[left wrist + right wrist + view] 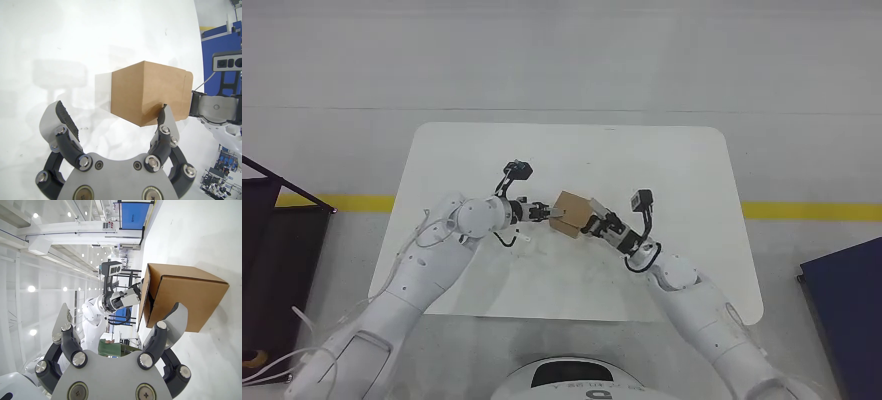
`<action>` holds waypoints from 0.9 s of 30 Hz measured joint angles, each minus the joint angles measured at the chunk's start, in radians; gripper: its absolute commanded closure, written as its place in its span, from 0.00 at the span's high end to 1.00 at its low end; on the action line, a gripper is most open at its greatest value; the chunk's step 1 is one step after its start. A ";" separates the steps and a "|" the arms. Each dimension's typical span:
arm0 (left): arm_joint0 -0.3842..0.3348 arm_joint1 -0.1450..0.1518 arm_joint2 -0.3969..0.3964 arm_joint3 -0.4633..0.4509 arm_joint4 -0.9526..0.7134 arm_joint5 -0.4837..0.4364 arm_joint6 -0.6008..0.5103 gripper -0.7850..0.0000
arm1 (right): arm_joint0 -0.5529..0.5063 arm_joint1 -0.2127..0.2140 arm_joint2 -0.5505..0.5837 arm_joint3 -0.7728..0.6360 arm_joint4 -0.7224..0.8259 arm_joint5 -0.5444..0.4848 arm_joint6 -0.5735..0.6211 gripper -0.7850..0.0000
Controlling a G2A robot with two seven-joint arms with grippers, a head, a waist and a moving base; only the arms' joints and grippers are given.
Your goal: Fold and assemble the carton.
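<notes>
Carton (570, 212) on counter (672, 170), sits between two grippers, already squared into box. Left gripper (540, 212) spread wide, one fingertip (164, 111) touching carton face just ahead of it. Right gripper (594, 226) also spread, one finger lying along opposite side. End flap (144, 294) facing right gripper stands ajar. Judged step: closing last flap. Next move likely needs left push while right braces. Carton faces plain brown, unmarked.

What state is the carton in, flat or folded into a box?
Folded up: the carton is a box shape, but not fully shut; its end flap stands ajar with a dark gap behind.
</notes>
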 measured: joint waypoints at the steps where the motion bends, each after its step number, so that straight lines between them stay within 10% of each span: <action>1: -0.001 -0.001 0.003 0.002 0.003 0.001 0.000 1.00 | -0.002 0.001 0.001 -0.002 -0.005 0.005 0.004 1.00; 16: -0.017 -0.013 0.026 0.032 0.011 0.008 0.004 1.00 | -0.081 0.026 0.045 -0.071 -0.131 0.107 -0.033 1.00; 27: -0.008 -0.014 0.022 0.022 0.016 0.010 0.008 1.00 | -0.078 0.033 0.060 -0.039 -0.053 0.222 0.062 0.46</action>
